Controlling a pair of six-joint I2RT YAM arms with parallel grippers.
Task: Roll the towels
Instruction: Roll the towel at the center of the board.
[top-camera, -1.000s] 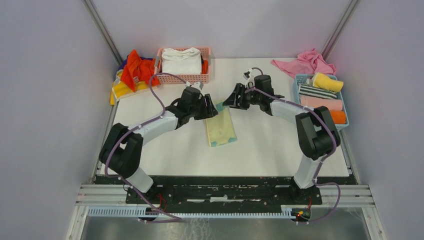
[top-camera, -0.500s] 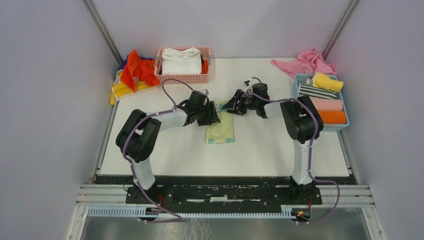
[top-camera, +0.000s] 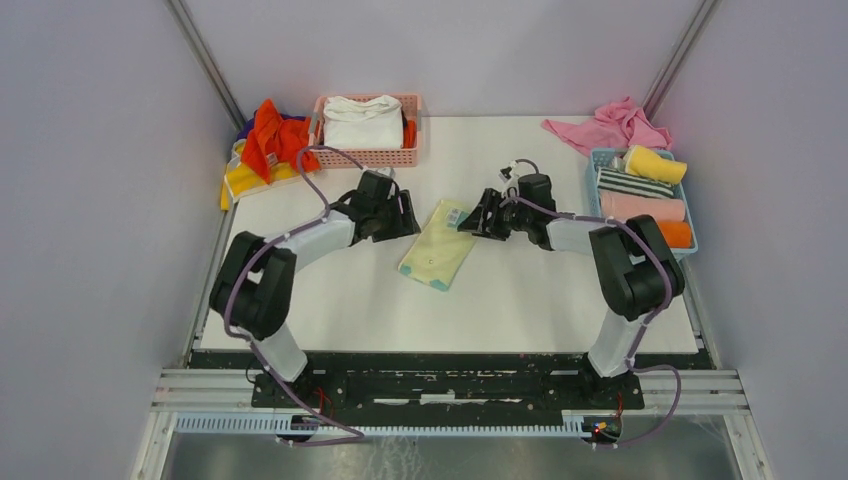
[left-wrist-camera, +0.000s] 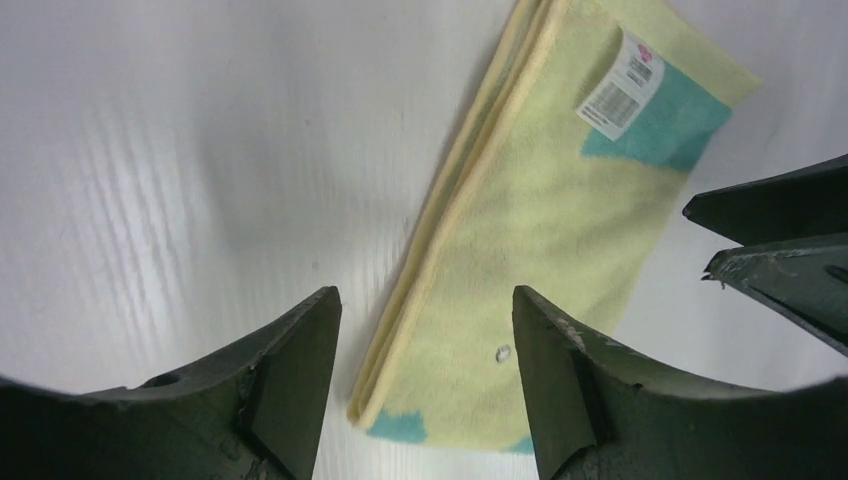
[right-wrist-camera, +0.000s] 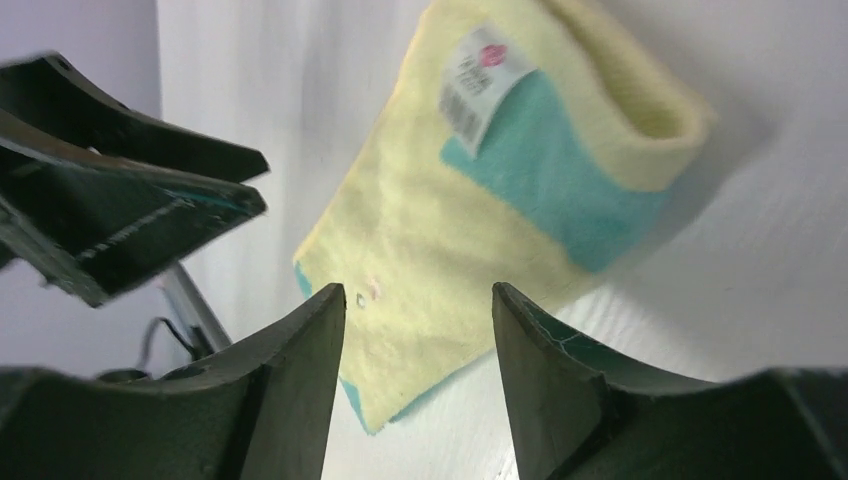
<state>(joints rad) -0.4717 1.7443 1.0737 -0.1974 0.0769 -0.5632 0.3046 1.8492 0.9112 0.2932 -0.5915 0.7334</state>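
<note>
My left claw hangs open and empty just left of the towel, jaws spread toward its long folded edge. The towel lies flat mid-table, a folded strip set aslant, not yet rolled, its label at the far end. My right claw hovers open and empty just right of that labelled end. To roll well, I think I should pinch both corners of one short end, one claw each. Then I turn them over together and keep the long edges lined up, tight like the rolls in the basket.
</note>
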